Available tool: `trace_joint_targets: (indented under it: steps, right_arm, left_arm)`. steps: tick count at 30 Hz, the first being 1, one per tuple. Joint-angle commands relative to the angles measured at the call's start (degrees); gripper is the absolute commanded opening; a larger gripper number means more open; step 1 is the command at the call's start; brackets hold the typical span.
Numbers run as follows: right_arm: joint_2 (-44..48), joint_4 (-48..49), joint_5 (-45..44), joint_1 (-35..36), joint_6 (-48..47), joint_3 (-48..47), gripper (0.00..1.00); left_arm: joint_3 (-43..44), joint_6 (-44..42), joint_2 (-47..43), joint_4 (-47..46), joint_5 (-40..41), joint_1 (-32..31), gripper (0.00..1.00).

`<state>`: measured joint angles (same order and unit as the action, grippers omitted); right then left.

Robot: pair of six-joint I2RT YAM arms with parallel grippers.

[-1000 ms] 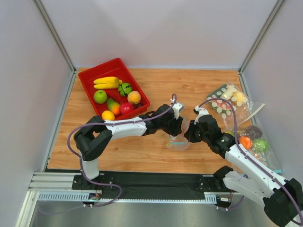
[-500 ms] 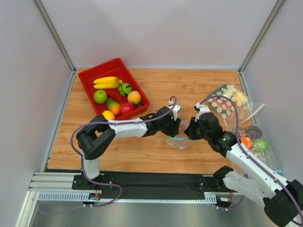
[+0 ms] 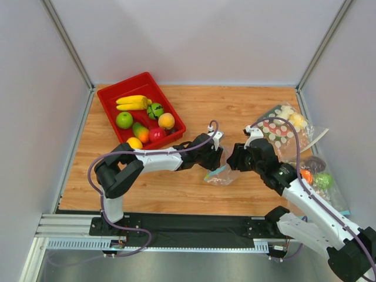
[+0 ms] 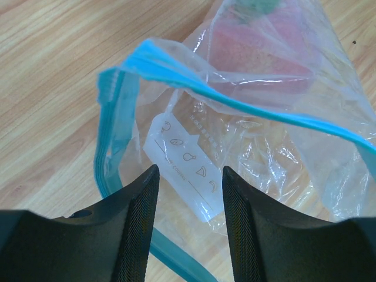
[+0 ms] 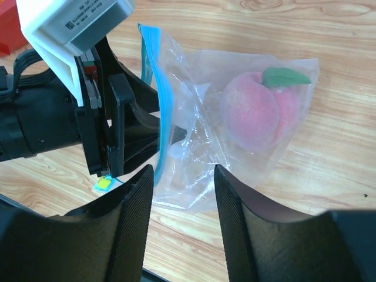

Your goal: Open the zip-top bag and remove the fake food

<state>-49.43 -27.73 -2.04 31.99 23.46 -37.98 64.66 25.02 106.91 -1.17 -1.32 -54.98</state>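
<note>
near the front edge of the desk, a bit right of centre, the zip-top bag (image 3: 222, 175) lies on the wood btwn the two arms, which reach it from either side. left gripper (image 4: 190, 171) points at the bag's mouth w/ its fingers a narrow gap apart — clear film and a white printed label show btwn them, nothing clamped. the light blue zip strip (image 4: 235, 100) is parted: one lip arcs across the left wrist view, the other bends down the left side and runs below the fingers. right gripper (image 5: 182, 169) faces the opposite way, jaws likewise set narrow, w/ the bag's lower edge showing in the gap — not pinched as far as the view shows. inside the bag, toward its closed end, sits the fake food (image 5: 254, 111); what shows of it is one pink-red peach w/ a green leaf. far-left corner of the desk holds a red tray (image 3: 123, 86) w/ yellow bananas (image 3: 132, 103), a green apple (image 3: 124, 120) and other fruit. along the right edge lies a bigger crinkly bag (image 3: 282, 126) w/ white discs on green.
</note>
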Motion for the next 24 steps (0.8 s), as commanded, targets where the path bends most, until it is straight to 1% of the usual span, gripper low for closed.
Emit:
trace_joint_targets:
  steps: [1, 5, 8, 9, 10, 17, 20, 22, 23, 24]
  right_arm:
    - [1.79, 2.06, -1.82, -0.87, -0.96, -2.19, 0.48]
    - [0.74, 4.69, -1.83, -3.77, -1.49, -1.4, 0.5]
    - [-1.36, 9.34, 0.8, -9.38, -1.49, -0.08, 0.5]
    - [-3.11, 11.44, 2.99, -10.27, -1.58, 0.44, 0.5]
    - [-4.09, 11.47, 3.01, -11.15, -1.67, 0.62, 0.5]
    - [-14.28, 21.65, 7.84, -15.81, -1.14, 2.38, 0.49]
    - [-18.24, 23.76, 8.37, -16.17, -0.88, 2.91, 0.47]
    - [-20.87, 24.3, 8.37, -16.25, -0.7, 3.43, 0.43]
    - [-21.58, 24.47, 8.46, -16.26, -0.79, 3.7, 0.4]
    - [-22.89, 24.39, 8.63, -16.26, -0.7, 3.7, 0.34]
  left_arm:
    - [-0.24, -0.49, -1.35, -1.99, 0.36, 0.23, 0.54]
    - [-0.59, -0.49, -1.88, -2.26, 0.35, 0.23, 0.54]
    - [-0.86, -0.58, -2.5, -2.61, 0.27, 0.23, 0.54]
    - [-0.94, -0.58, -2.59, -2.87, 0.09, 0.23, 0.54]
    - [-1.03, -0.49, -2.67, -2.87, 0.09, 0.23, 0.54]
    - [-0.94, -0.58, -3.11, -3.66, -0.44, 0.22, 0.54]
    - [-0.77, -0.93, -3.38, -3.84, -0.35, 0.23, 0.54]
    - [-0.42, -1.02, -3.64, -4.1, -0.43, 0.23, 0.54]
    - [-0.33, -1.02, -3.64, -4.28, -0.35, 0.23, 0.54]
    - [-0.07, -1.2, -3.9, -4.45, -0.43, 0.23, 0.54]
